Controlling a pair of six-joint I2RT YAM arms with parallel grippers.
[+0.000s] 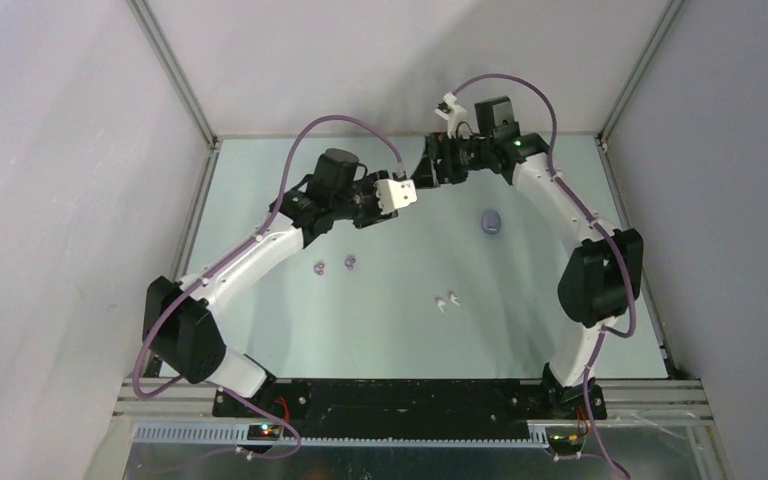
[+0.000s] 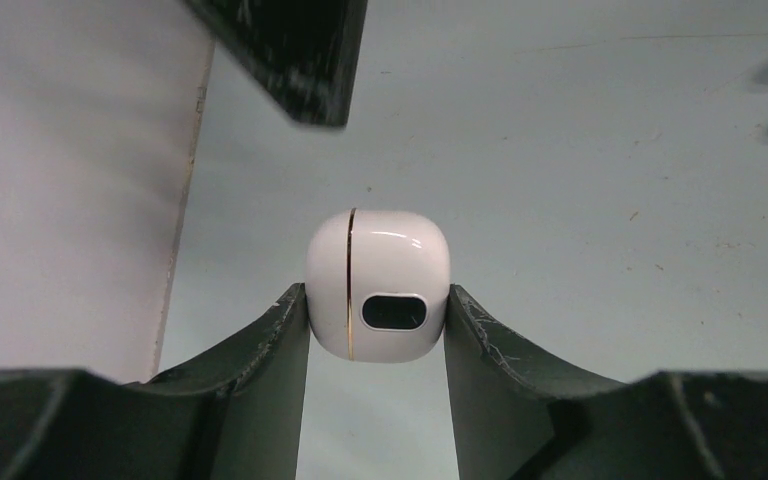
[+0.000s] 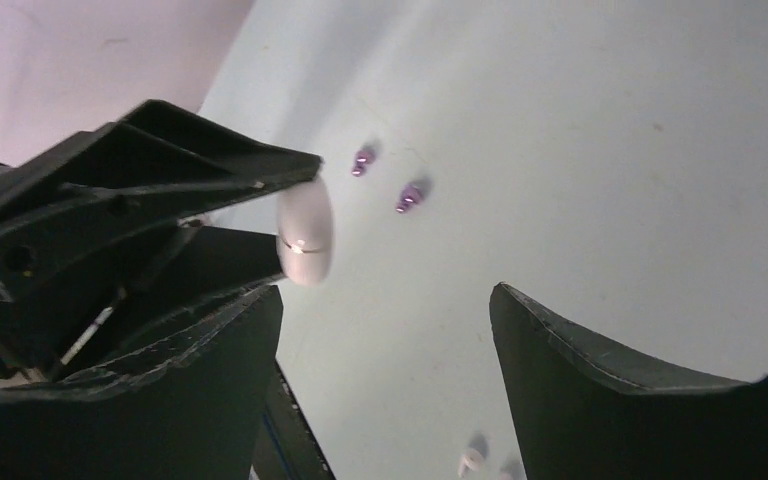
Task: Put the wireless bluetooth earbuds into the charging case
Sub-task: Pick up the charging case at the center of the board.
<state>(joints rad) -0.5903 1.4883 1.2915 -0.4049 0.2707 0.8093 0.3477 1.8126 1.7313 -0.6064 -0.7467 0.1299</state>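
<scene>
Start at the left of the top view: your left arm sweeps up over the desk, and the two purple earbuds lie side by side on the surface at about 7 o'clock from its tip. Neither is touched by anything.

Next comes your left pincer, and it's clamped on the white charging case. In the left wrist view one finger presses each flank of the case, with its thin gold seam running upright and a dark oval recess facing the camera. The case is lifted clear of the desk, and the lid looks shut along that seam.

Just beside it, at roughly 2 o'clock in the top view, sits your right pincer. Its jaws stand wide apart with nothing between them. From the right wrist camera the case shows just above the tip of the left-hand finger, close to it, though you can't tell whether they touch.

Further right, the two white earbuds rest together on the desk at about 5 o'clock from the held case, well apart from both pincers.

Last, the purple rounded case sits on the desk at 4 o'clock from your right pincer, alone.
</scene>
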